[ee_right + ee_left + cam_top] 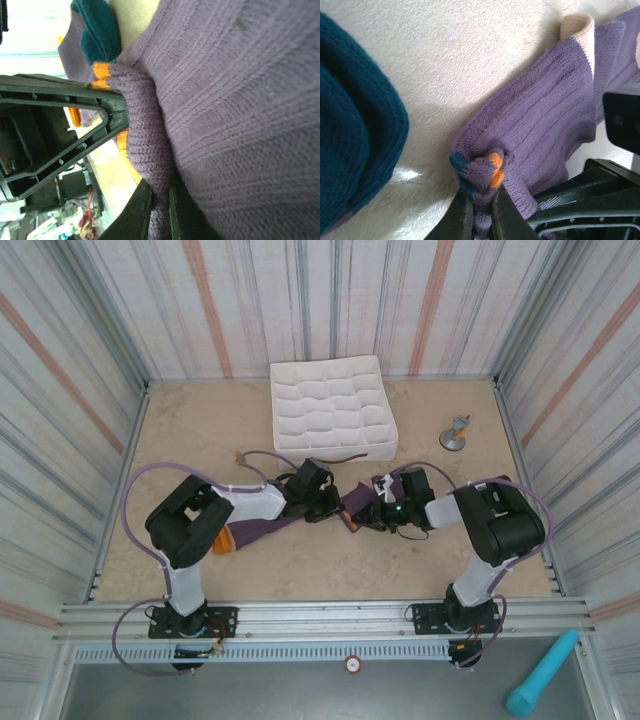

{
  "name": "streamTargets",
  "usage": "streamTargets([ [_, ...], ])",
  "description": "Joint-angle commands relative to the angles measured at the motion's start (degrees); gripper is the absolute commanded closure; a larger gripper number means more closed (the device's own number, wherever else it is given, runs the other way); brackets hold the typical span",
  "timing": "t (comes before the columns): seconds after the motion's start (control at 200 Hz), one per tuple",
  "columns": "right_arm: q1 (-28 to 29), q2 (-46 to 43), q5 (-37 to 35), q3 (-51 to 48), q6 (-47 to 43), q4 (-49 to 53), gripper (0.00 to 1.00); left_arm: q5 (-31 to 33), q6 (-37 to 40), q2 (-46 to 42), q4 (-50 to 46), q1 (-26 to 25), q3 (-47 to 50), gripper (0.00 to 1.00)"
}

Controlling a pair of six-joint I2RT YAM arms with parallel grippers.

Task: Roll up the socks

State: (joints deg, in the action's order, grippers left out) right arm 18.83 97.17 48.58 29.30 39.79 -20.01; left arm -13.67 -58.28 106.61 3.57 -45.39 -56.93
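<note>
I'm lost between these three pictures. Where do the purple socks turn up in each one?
Top external: purple socks near the centre of the picture, one strip trailing left.
Left wrist: right half of the picture, a fold pinched by the left gripper at the bottom.
Right wrist: right half, a fold running down into the right gripper.
Shared landmark: the orange bands on the purple knit.

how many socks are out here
2. The flat sock lies under the left arm; the bunched sock sits mid-table between both arms. They may overlap, so parts are hidden.
</note>
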Motion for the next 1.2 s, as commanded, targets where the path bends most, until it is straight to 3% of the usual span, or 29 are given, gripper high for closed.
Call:
streamTargets([
  [0.0, 1.78, -6.39, -12.02, -1.37, -4.35, 10.15, 0.76, 2.54, 1.59, -0.44, -8.64, 0.60, 0.17, 1.00],
  [0.205, 12.90, -20.81, -32.36, 1.31, -11.86, 24.53, 0.48, -0.40, 2.76, -2.52, -12.57, 2.52, -0.06, 1.00],
  [0.276, 16.99, -24.18, -38.09, 2.03, -13.39, 27.33, 0.43, -1.84, 3.62, -2.64, -14.32, 3.30, -0.58, 1.00],
  [0.381, 26.46, -28.57, -52.29, 2.43, -16.36, 30.05, 0.35, -4.82, 5.25, -2.04, -17.10, 4.56, -1.86, 1.00],
  [0.496, 34.52, -29.42, -64.11, 3.86, -19.64, 32.49, 0.33, -6.41, 6.28, -1.81, -18.57, 5.41, -2.79, 1.00],
  [0.666, 44.47, -25.19, -77.47, 6.56, -24.75, 32.63, 0.33, -7.93, 7.04, -1.42, -19.31, 6.26, -3.37, 1.00],
  [0.872, 53.33, -12.12, -90.34, 12.16, -30.98, 31.65, 0.34, -8.90, 7.21, -1.00, -19.31, 6.57, -3.39, 1.00],
  [1.192, 56.67, 2.46, -101.48, 18.80, -33.19, 32.58, 0.36, -9.53, 8.17, -0.61, -20.13, 6.70, -4.07, 1.00],
])
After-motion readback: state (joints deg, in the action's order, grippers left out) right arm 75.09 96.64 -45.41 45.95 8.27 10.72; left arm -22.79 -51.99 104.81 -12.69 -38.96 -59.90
